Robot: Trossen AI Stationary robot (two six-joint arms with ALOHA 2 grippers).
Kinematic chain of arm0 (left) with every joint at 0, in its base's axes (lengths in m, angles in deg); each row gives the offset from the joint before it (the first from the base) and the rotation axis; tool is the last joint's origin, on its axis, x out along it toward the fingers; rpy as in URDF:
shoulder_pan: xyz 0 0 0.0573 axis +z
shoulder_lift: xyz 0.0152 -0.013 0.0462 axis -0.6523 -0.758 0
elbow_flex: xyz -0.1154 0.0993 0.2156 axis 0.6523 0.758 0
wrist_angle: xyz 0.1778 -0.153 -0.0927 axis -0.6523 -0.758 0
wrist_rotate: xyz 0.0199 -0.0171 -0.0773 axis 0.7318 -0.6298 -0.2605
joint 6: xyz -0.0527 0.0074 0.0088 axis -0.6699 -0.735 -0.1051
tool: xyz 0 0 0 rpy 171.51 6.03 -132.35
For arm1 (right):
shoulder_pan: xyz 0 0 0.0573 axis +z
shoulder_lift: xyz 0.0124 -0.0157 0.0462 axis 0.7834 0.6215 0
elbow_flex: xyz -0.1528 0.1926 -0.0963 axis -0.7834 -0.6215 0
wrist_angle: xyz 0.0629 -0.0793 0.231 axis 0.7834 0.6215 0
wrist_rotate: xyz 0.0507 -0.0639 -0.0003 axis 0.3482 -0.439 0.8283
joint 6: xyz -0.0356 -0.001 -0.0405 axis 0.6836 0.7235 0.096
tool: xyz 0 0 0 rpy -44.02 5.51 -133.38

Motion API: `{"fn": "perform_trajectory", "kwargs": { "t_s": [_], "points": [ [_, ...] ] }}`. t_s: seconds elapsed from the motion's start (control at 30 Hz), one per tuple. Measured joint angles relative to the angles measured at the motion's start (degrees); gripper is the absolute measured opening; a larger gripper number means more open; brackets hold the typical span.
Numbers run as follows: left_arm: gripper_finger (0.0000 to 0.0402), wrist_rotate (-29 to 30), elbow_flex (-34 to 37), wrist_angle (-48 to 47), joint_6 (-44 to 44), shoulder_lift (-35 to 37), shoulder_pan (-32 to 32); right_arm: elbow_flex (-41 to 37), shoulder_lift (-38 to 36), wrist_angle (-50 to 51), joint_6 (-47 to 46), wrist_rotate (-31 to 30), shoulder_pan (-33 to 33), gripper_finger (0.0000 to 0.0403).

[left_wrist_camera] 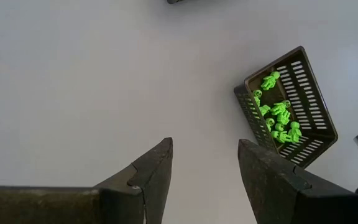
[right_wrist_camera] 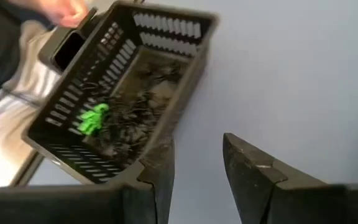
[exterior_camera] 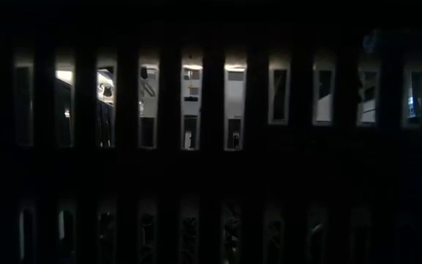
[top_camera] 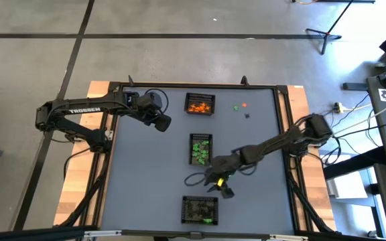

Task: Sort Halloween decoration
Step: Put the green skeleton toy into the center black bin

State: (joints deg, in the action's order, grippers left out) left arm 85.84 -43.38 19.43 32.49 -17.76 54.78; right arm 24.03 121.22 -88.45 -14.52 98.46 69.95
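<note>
Hovering open, right pincer (top_camera: 224, 190) (nothing held) beside black-trinket basket (top_camera: 199, 209).

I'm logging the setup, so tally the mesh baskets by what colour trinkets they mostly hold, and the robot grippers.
Basket of orange trinkets: 1
Basket of green trinkets: 1
Basket of dark trinkets: 1
Left gripper: 1
Right gripper: 1
Total: 5

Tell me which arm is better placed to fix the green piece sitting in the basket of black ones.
Right, probably. The right gripper hangs open beside that basket, where the green piece lies; the left gripper waits far off.
</note>
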Motion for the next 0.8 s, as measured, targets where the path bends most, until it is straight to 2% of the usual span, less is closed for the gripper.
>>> {"fn": "perform_trajectory", "kwargs": {
  "t_s": [0.17,0.27,0.8],
  "points": [
    [0.0176,0.0,0.0,0.0,0.0,0.0,0.0,5.6,4.8,2.4,0.0,5.4,0.2,0.0133],
    [0.0176,0.0,0.0,0.0,0.0,0.0,0.0,6.5,5.5,2.4,-0.5,5.6,0.8,0.0133],
    [0.0176,0.0,0.0,0.3,0.0,0.0,0.0,6.6,8.8,6.5,-5.9,-5.2,2.3,0.0133]
  ]
}}
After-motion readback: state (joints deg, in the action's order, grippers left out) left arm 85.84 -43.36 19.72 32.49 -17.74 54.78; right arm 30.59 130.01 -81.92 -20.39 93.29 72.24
